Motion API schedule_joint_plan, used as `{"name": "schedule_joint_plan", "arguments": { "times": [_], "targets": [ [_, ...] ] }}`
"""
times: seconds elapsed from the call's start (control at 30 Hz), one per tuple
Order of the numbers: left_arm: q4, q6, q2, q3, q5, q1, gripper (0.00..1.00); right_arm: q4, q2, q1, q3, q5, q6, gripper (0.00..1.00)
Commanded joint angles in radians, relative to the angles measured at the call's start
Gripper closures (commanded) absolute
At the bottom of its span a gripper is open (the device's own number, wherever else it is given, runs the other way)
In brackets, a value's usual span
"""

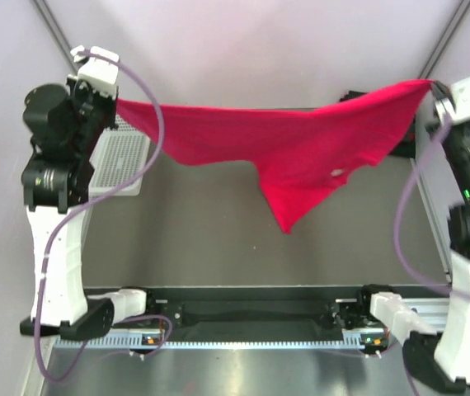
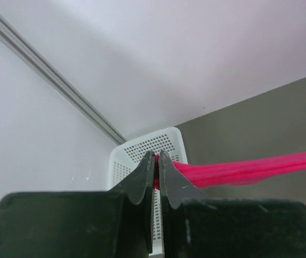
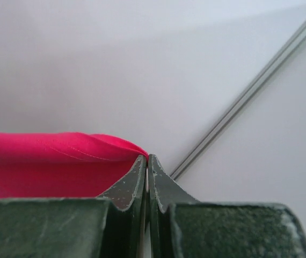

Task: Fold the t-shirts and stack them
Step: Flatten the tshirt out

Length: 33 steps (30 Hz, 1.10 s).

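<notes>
The left gripper (image 2: 157, 155) was clenched on a bunched edge of the red shirt (image 1: 301, 140), raised near the basket (image 1: 121, 161). The right gripper (image 3: 146, 157) was clenched on the opposite edge, well to the right of the basket. The shirt hung stretched between both grippers, clear of the table (image 1: 202, 239), with its top edge taut. The cloth was plain bright crimson, creased along the line of pull. One part drooped to a point right of the basket and bore a small white patch.
</notes>
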Motion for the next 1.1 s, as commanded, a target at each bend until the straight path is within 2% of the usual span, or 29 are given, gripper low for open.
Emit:
{"name": "schedule_joint_plan", "arguments": {
  "times": [0.0, 0.1, 0.23, 0.43, 0.5, 0.6, 0.67, 0.87, 1.07],
  "targets": [
    [0.033, -0.004, -0.104, -0.057, 0.069, 0.005, 1.00, 0.010, -0.112, -0.003, 0.024, -0.006, -0.035, 1.00],
    [-0.002, -0.032, -0.185, -0.044, 0.081, 0.007, 1.00, -0.042, -0.189, -0.003, 0.079, -0.012, -0.049, 1.00],
    [-0.021, -0.043, -0.296, -0.022, 0.098, 0.008, 1.00, -0.121, -0.230, -0.003, 0.238, -0.011, -0.055, 1.00],
    [-0.027, -0.045, -0.326, 0.062, 0.095, 0.027, 1.00, -0.160, -0.154, -0.003, 0.492, 0.040, -0.103, 1.00],
    [-0.019, -0.028, -0.304, 0.081, 0.085, 0.025, 1.00, -0.139, -0.127, -0.003, 0.501, 0.064, -0.132, 1.00],
    [-0.018, 0.018, -0.264, 0.062, 0.052, 0.025, 1.00, -0.088, -0.114, -0.002, 0.429, 0.083, -0.193, 1.00],
    [-0.025, 0.053, -0.244, 0.032, 0.057, 0.025, 1.00, -0.050, -0.118, -0.001, 0.310, 0.092, -0.227, 1.00],
    [0.015, 0.118, -0.178, -0.244, 0.057, 0.025, 1.00, 0.092, -0.104, -0.001, -0.044, 0.046, -0.204, 1.00],
    [0.149, 0.178, -0.037, -0.543, 0.106, 0.025, 1.00, 0.217, 0.017, -0.001, -0.321, 0.032, -0.229, 1.00]
  ]
}}
